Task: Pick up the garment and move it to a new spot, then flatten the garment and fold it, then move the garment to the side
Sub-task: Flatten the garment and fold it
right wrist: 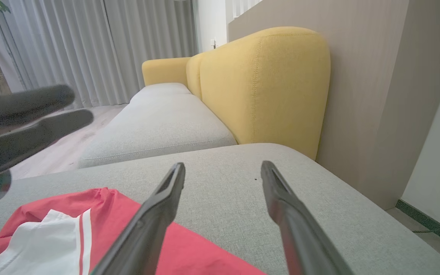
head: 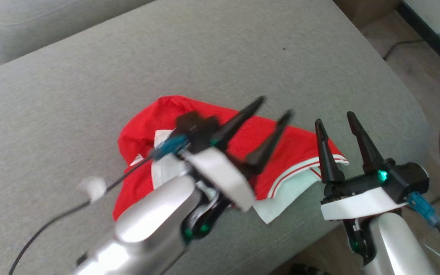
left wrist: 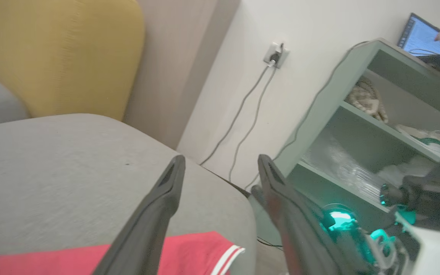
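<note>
The grey seat cushion (head: pixel 243 57) is looked down on steeply and closely from the head, the red garment (head: pixel 143 130) lying mid-view. The left wrist view is held low over the cushion, faced across its edge toward a pale green shelf unit (left wrist: pixel 357 126); the right is aimed along it toward the yellow backrest (right wrist: pixel 266 84). Cushion and garment are shared by all three views.
</note>
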Tool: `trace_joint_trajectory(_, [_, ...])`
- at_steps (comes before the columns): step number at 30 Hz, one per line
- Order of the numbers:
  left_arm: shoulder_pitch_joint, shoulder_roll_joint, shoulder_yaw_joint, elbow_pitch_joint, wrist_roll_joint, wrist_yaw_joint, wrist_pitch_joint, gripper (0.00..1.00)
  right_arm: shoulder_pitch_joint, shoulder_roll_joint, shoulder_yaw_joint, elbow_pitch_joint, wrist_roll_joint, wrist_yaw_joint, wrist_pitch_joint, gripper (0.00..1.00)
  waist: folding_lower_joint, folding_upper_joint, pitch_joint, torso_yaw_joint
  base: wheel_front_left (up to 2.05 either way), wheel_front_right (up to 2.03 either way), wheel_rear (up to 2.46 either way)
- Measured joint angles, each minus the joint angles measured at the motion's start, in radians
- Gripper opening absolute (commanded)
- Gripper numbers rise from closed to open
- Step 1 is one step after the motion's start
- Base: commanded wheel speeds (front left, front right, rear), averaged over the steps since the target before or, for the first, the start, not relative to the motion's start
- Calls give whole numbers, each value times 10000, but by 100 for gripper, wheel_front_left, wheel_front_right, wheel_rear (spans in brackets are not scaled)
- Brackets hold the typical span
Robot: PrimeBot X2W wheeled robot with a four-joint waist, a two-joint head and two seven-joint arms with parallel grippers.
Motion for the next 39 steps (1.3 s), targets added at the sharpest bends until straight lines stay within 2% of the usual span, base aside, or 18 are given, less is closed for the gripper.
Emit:
trace_joint_trajectory(6, [1682, 1313, 424, -671, 637, 1185, -1336, 100, 69, -2, -349, -209, -439, 0, 0, 100, -1, 0, -397, 506, 0, 0, 0])
trace_joint_trajectory(12, [4018, 2510, 1151, -1066, 571, 2182, -2138, 100, 545, 0, -516, -219, -779, 0, 0, 100, -2, 0, -834, 1114, 0, 0, 0])
trace_joint_trajectory(17, [4906, 2652, 1327, -1252, 430, 2197, -2295, 100, 566, 0, -453, -221, -838, 0, 0, 100, -2, 0, -873, 1443, 0, 0, 0])
trace_joint_trajectory(24, [4913, 2516, 1287, -1195, 642, 2173, -2355, 100, 563, 0, -364, -217, -838, 0, 0, 100, -1, 0, -710, 1640, 0, 0, 0])
trace_joint_trajectory(29, [4632, 2242, 917, -800, 725, 1914, -2021, 100, 531, 0, -261, -209, -836, 0, 0, 100, -1, 0, -602, 1574, 0, 0, 0])
trace_joint_trajectory(39, [4303, 2015, 775, 276, 685, 1921, -1626, 100, 495, 0, -230, -209, -832, 0, 0, 100, 0, 0, -447, 1225, 0, 0, 0])
